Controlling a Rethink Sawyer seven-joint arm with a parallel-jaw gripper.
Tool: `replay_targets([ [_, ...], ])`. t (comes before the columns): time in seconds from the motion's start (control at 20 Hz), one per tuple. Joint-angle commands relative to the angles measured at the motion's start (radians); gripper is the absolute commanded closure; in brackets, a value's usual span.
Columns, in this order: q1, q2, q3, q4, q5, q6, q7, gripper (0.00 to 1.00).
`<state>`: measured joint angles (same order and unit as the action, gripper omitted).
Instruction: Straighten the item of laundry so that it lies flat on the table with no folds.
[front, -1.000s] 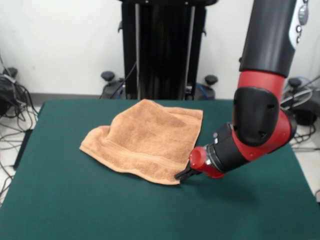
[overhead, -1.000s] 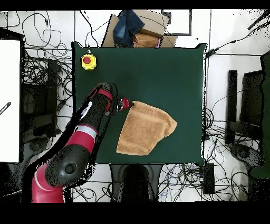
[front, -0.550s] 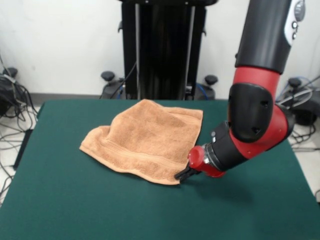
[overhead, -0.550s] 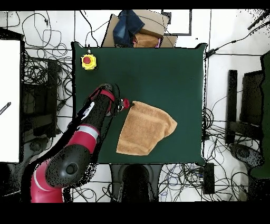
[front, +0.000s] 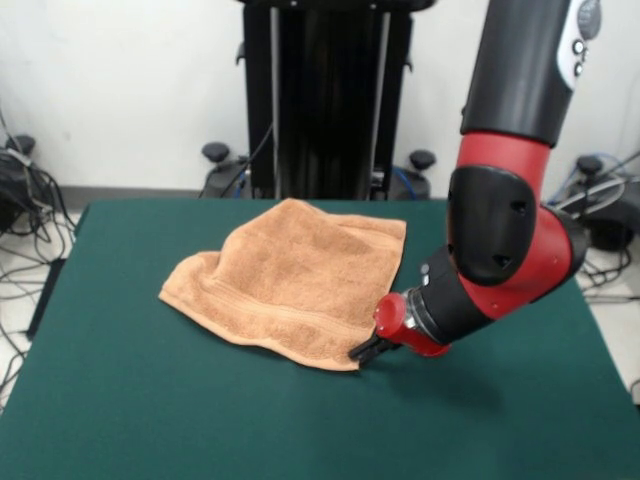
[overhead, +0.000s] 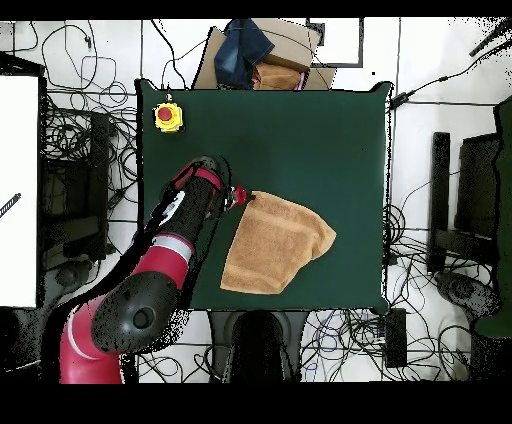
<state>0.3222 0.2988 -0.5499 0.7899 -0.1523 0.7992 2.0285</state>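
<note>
Orange towel (front: 290, 280) rumpled on green table (front: 130, 400), gripper (front: 362, 350) at its near right corner, grip cannot be told

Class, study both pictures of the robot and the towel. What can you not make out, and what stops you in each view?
- Gripper, front view: too small and dark at the towel's corner to tell if it holds the cloth.
- Gripper, overhead view: the arm's wrist covers most of it.
- Towel's underside: any fold beneath is hidden by its top layer, both views.
- Table, front view: near edge cut off at the bottom.
</note>
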Motion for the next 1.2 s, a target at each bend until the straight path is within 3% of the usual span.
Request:
replay_targets([
  [0.05, -0.022, 0.069, 0.179, 0.023, 0.0, -0.184, 0.077, 1.0],
  [0.85, -0.02, 0.091, 0.16, -0.078, 0.049, -0.046, 0.132, 1.0],
  [1.2, -0.025, 0.135, 0.157, -0.21, 0.09, 0.079, 0.165, 1.0],
])
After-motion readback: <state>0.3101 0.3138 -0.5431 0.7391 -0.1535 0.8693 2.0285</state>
